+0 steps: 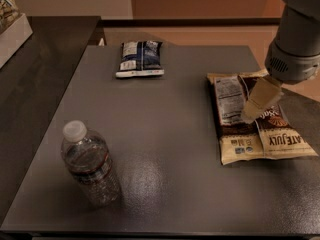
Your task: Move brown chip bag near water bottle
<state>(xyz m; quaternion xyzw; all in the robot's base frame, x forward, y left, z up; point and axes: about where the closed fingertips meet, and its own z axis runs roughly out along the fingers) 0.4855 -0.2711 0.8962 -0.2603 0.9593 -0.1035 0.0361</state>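
Camera view, items as I see them:
- Gripper (250, 116): right side, hanging over the upper middle of the brown chip bag (272, 140); whether it is open or closed, I cannot tell.
- Brown chip bag: flat on the grey table (175, 104), right edge.
- Water bottle (90, 164): upright, front left, well apart from the bag.
- Blue-and-white snack bag (141, 58): far centre.
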